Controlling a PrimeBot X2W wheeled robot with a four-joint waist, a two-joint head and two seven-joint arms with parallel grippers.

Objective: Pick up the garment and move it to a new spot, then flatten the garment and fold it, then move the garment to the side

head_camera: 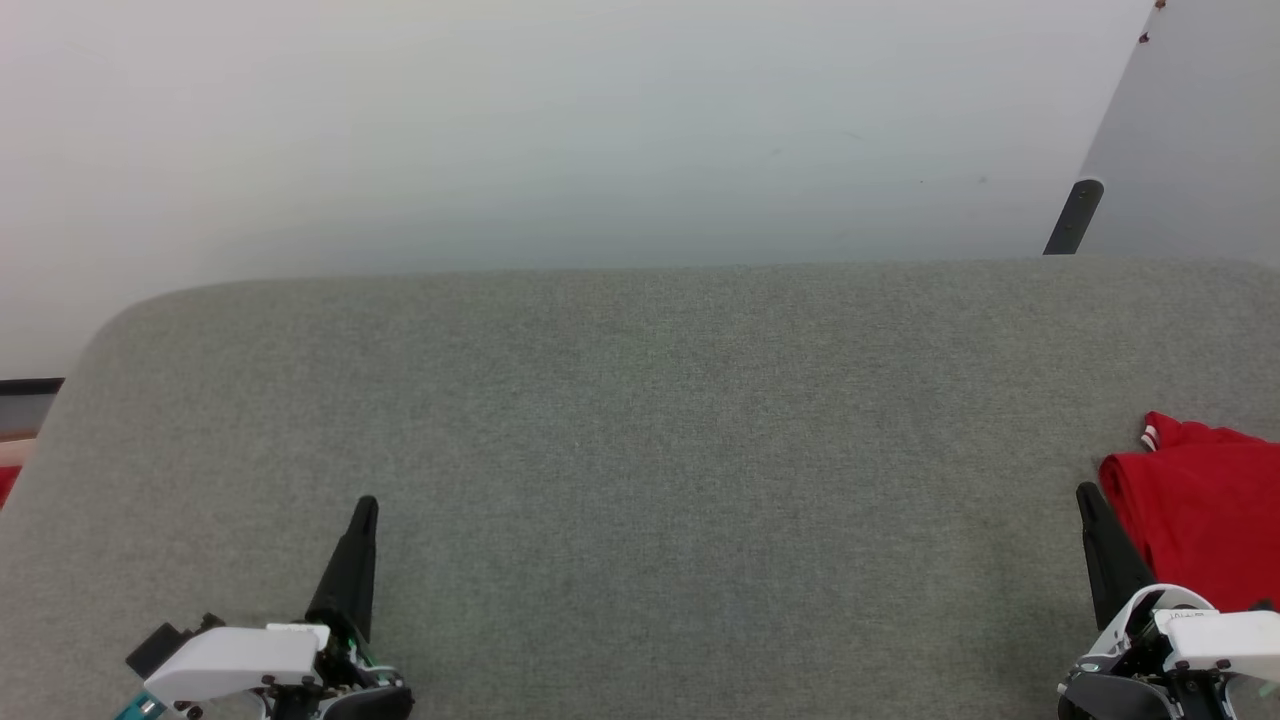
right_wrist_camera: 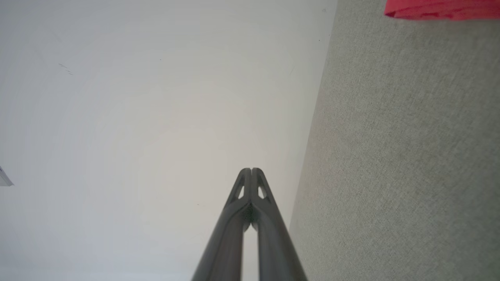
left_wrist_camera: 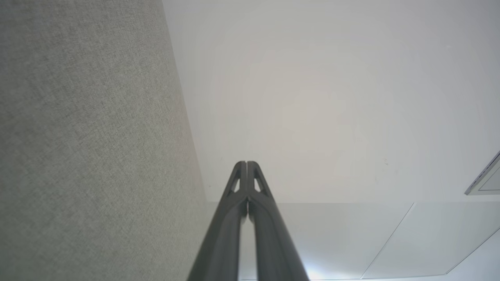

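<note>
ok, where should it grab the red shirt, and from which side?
Likely the left edge of the shirt, next to the right pincer. Come sideways across the grey surface: that edge is a smooth fold and faces the pincer. The pincer is shut; open it first.

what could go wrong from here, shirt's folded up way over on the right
1. The garment lies folded and runs past the head view's right edge, so a grasp may catch several layers.
2. The right gripper beside it has its fingers shut; reaching in like that would likely push the cloth, not take it.
3. The left gripper, also shut, sits far across the grey surface, so a two-armed lift needs a long reach.
</note>
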